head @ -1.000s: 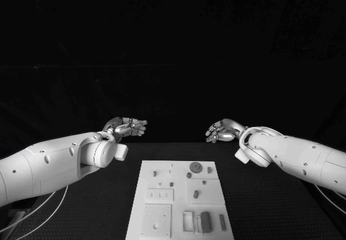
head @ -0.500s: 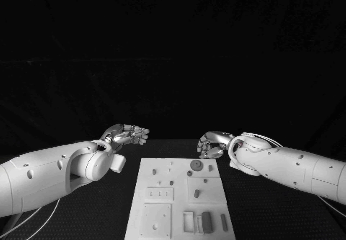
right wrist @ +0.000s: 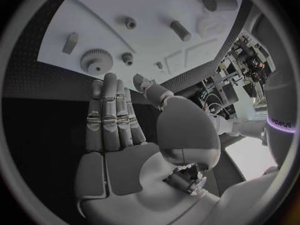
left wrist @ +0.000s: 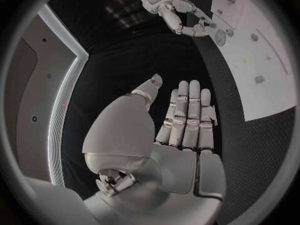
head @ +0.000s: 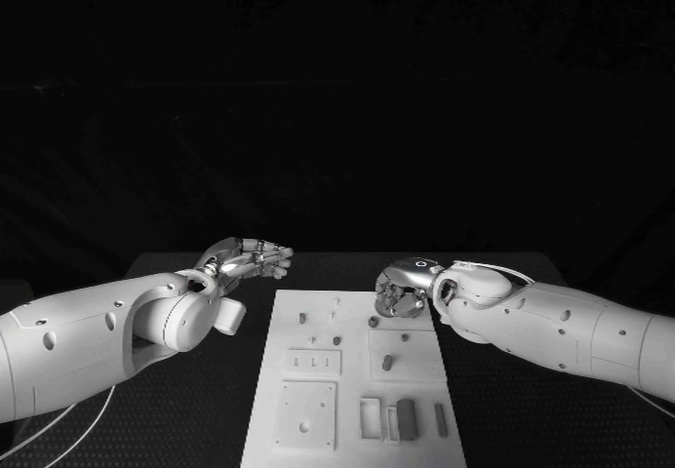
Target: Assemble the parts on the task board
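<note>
Head view: right hand (head: pixel 400 290) empty, fingers apart, over the gear (right wrist: pixel 96 61) at the task board's (head: pixel 352 414) 12 o'clock end — approach step. Left hand (head: pixel 248 259) empty, fingers loose. Next: lower and pinch the gear.

Task board (head: pixel 317 390): white plate, centre of black table (head: pixel 169 273), carrying small grey parts. Left hand (head: pixel 248 259): at 10 o'clock off the board's far corner, above the table, holding nothing. Right hand (head: pixel 400 290): at 1 o'clock, fingers curled, over the board's far right corner.
</note>
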Robot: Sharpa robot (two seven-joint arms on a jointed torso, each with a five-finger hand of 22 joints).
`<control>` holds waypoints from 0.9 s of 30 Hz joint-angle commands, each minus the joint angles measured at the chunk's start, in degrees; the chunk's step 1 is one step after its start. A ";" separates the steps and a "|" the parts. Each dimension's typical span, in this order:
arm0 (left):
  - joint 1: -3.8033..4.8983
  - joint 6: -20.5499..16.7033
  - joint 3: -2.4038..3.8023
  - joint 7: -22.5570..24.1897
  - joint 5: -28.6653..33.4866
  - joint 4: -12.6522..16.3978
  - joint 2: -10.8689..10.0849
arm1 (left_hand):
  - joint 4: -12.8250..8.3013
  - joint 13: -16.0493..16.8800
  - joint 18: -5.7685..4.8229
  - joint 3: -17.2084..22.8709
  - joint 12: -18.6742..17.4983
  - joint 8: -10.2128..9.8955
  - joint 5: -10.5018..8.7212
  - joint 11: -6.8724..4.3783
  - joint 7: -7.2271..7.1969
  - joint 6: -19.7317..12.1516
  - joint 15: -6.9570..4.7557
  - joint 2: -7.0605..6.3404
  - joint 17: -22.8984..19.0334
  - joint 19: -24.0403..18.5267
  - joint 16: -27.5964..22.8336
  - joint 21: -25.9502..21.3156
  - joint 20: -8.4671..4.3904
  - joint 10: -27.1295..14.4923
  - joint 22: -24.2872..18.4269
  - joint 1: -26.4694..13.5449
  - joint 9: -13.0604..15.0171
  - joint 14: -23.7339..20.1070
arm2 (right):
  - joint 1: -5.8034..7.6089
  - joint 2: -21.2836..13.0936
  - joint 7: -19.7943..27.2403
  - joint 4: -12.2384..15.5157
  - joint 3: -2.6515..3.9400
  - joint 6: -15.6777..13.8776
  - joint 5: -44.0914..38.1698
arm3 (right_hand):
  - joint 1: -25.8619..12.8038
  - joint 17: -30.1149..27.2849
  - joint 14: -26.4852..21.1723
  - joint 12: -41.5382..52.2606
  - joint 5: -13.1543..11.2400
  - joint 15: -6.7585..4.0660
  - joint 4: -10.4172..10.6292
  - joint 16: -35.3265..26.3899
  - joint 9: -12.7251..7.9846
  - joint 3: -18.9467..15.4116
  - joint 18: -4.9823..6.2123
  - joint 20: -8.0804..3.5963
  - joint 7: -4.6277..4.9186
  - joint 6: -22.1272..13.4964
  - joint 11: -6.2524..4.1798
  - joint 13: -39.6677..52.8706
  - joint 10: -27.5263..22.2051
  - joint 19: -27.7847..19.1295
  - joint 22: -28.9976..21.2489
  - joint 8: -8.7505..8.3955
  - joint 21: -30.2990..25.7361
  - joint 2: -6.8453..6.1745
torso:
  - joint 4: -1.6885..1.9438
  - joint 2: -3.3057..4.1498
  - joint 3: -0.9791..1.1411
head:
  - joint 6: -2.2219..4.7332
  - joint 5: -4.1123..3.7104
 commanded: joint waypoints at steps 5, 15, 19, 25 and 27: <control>0.07 1.04 0.05 0.62 0.07 0.49 0.08 | -0.17 -0.12 -0.53 -0.05 -0.56 -0.35 0.33 0.36 0.46 0.07 0.15 0.08 -0.13 0.40 -0.24 0.20 0.08 -0.14 0.89 -0.80 -0.15 0.38 | -0.50 0.64 -1.12 -0.35 0.03 -0.08 -5.47 | -0.09 0.45 0.41 -0.62 -0.37 -0.01 0.07 0.14 -0.19 -0.11 0.76 -0.21 0.20 0.10 0.20 -0.08 0.13 0.47 1.36 -0.47 0.56 -0.61 | 0.48 1.43 -0.28 | -0.42 -0.20; 0.08 1.04 0.07 0.60 0.10 1.20 -0.37 | -0.18 -0.19 -0.50 -0.02 -0.80 -0.54 0.33 0.45 0.43 0.00 0.17 0.08 -0.18 0.40 -0.29 0.19 0.10 -0.24 0.89 -1.03 -0.22 0.35 | -0.86 1.46 -1.43 -0.77 -0.03 -1.27 -6.43 | -0.74 0.87 0.42 -1.23 0.10 0.10 0.10 -0.01 -0.33 -0.15 0.76 -0.28 0.36 -0.20 0.39 -0.24 -0.27 0.55 1.36 -0.87 0.99 -1.41 | 0.63 2.41 -0.40 | -0.39 -0.28; 0.08 1.31 0.07 0.44 0.10 1.27 -0.33 | -0.20 -0.22 -0.49 0.00 -0.88 -0.63 0.33 0.47 0.40 -0.04 0.18 0.07 -0.21 0.39 -0.31 0.18 0.11 -0.26 0.89 -1.11 -0.26 0.34 | -0.86 1.65 -1.99 -0.66 -0.03 -1.30 -6.90 | -1.23 1.16 0.45 -1.52 0.12 0.14 0.13 -0.15 -0.41 -0.21 0.76 -0.36 0.46 -0.33 0.44 -0.30 -0.31 0.68 1.40 -1.09 1.40 -1.87 | 0.66 2.71 -0.45 | -0.40 -0.28; 0.08 1.42 0.06 0.40 0.11 1.18 0.01 | -0.20 -0.23 -0.48 0.03 -0.96 -0.70 0.33 0.51 0.38 -0.04 0.19 0.12 -0.23 0.38 -0.32 0.17 0.12 -0.25 0.89 -1.20 -0.28 0.34 | -0.87 2.05 -2.84 -0.85 -0.16 -0.65 -8.18 | -1.60 1.45 0.54 -1.79 -0.12 0.14 0.16 -0.23 -0.46 -0.21 0.76 -0.48 0.52 -0.40 0.47 -0.35 -0.33 0.82 1.41 -1.26 1.84 -2.22 | 0.70 2.98 -0.72 | -0.20 -0.36; 0.08 1.33 0.06 0.40 0.11 1.29 -0.08 | -0.20 -0.24 -0.47 0.05 -0.98 -0.72 0.33 0.52 0.37 -0.04 0.19 0.14 -0.23 0.38 -0.33 0.17 0.13 -0.24 0.89 -1.24 -0.29 0.33 | -0.93 2.13 -2.86 -0.98 -0.26 -0.30 -8.29 | -1.71 1.53 0.57 -1.85 -0.21 0.14 0.17 -0.26 -0.47 -0.20 0.76 -0.50 0.53 -0.40 0.48 -0.36 -0.32 0.82 1.40 -1.30 1.93 -2.28 | 0.78 3.09 -0.76 | -0.23 -0.42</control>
